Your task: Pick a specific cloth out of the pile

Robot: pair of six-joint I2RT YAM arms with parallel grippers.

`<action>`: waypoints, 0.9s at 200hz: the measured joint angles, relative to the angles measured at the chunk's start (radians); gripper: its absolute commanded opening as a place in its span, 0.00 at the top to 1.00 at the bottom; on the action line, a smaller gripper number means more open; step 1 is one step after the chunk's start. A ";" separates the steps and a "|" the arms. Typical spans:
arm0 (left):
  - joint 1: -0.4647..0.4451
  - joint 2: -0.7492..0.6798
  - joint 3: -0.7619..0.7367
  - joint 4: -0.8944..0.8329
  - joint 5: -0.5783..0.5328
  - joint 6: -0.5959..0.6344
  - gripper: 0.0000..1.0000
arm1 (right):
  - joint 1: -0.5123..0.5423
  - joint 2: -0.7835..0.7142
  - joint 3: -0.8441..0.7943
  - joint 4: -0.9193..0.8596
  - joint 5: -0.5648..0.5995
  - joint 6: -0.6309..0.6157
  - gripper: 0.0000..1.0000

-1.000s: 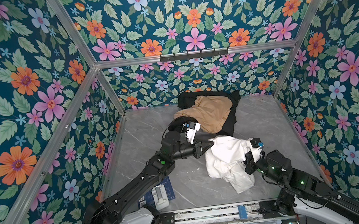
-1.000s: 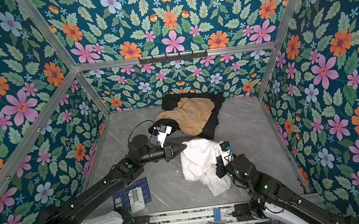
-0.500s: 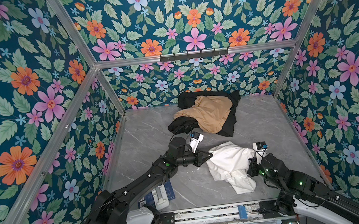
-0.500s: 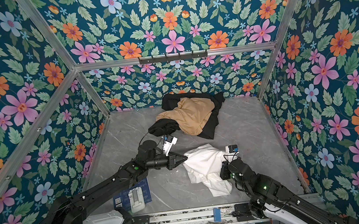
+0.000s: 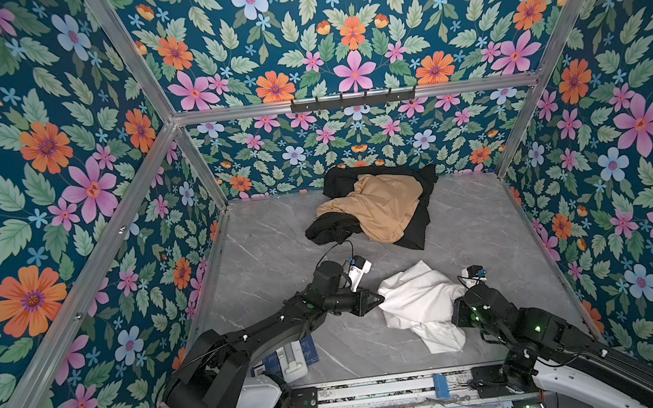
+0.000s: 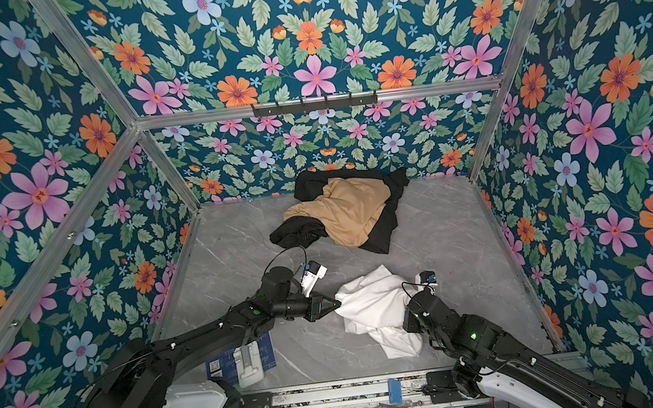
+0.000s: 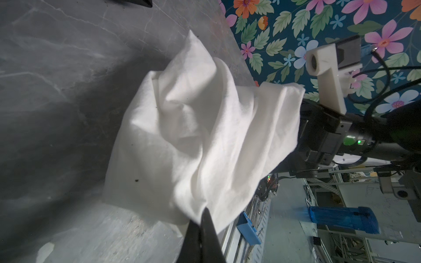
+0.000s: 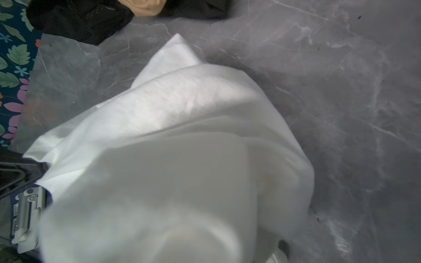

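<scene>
Cloth (image 5: 420, 307) near, well apart from far pile (image 5: 383, 207), bare surface (image 5: 270, 236) between, left pincer (image 5: 382, 300) pinching its left edge, right pincer (image 5: 459, 310) closed, tips under cloth.

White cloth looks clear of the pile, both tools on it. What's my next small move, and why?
Probably lower it onto the grey marble tabletop, then open. The large wrinkled white cloth sags between the left tool, pinching one edge, and the right tool, tips hidden under fabric, and sits well apart from the heap of tan and black fabrics at the back.
</scene>
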 measured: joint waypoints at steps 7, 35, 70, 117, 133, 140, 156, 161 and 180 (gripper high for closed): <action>0.000 0.004 -0.004 0.002 0.000 -0.004 1.00 | -0.003 0.009 -0.002 -0.003 -0.010 0.002 1.00; 0.000 0.025 -0.021 0.019 0.002 -0.006 1.00 | -0.009 0.038 -0.010 -0.011 -0.042 0.021 0.85; 0.000 0.039 -0.065 0.080 0.004 -0.030 1.00 | -0.010 0.047 -0.035 -0.015 -0.061 0.028 0.79; 0.005 0.089 -0.103 0.163 0.026 -0.084 1.00 | -0.011 0.064 -0.071 -0.008 -0.072 0.058 0.78; 0.008 0.108 -0.107 0.175 0.029 -0.092 1.00 | -0.011 0.074 -0.083 -0.002 -0.079 0.077 0.77; 0.010 0.117 -0.109 0.179 0.031 -0.092 1.00 | -0.011 0.079 -0.087 0.001 -0.083 0.083 0.76; 0.013 0.144 -0.109 0.181 0.034 -0.096 1.00 | -0.012 0.087 -0.093 0.003 -0.088 0.104 0.72; 0.013 0.151 -0.109 0.181 0.036 -0.099 0.98 | -0.012 0.088 -0.093 0.003 -0.090 0.104 0.68; 0.018 0.177 -0.108 0.180 0.040 -0.099 0.87 | -0.013 0.087 -0.093 -0.005 -0.089 0.122 0.60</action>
